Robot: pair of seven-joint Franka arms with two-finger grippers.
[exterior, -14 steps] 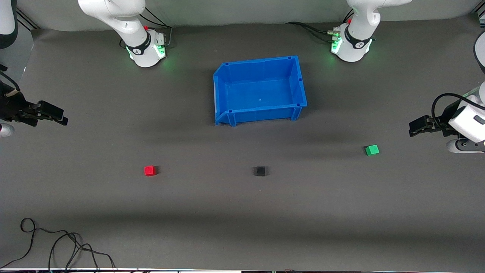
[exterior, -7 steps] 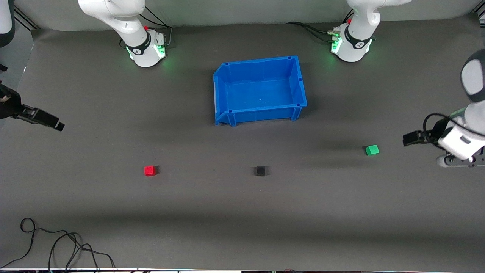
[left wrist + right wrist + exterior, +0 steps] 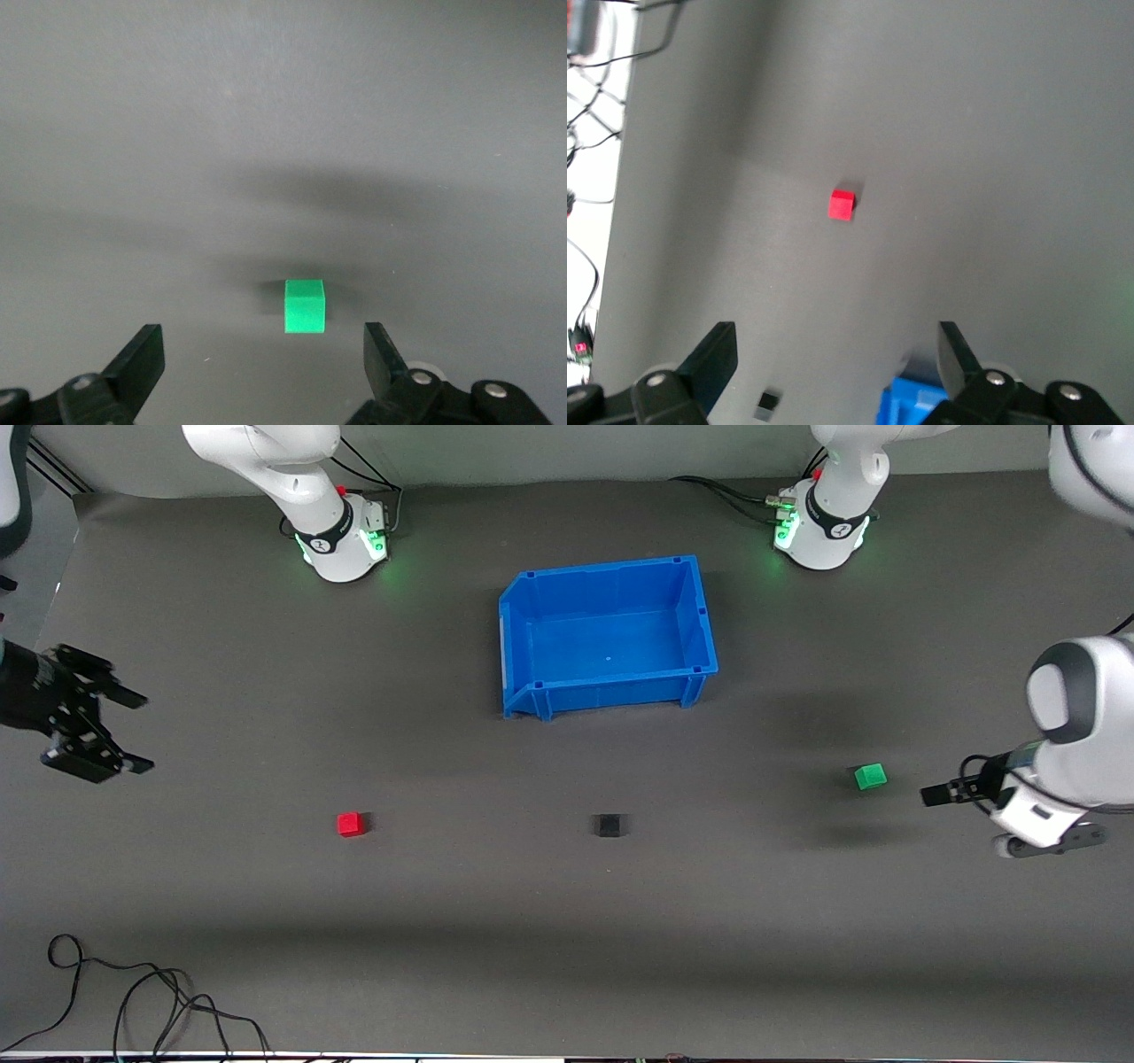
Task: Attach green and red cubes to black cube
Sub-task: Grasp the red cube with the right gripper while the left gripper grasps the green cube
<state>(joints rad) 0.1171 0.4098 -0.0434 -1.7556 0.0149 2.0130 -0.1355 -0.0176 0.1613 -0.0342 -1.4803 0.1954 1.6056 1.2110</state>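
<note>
Green cube [image 3: 870, 776], left hand [image 3: 937, 793] nearer now

The black cube [image 3: 608, 825] lies between two cubes [image 3: 350, 824] [image 3: 870, 776], nearer than the bin [image 3: 606, 689].

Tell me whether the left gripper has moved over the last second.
Yes. The left gripper, open, has come down the front view and closer to the green cube, which has stayed put; it was level above the cube, now slightly below.
</note>
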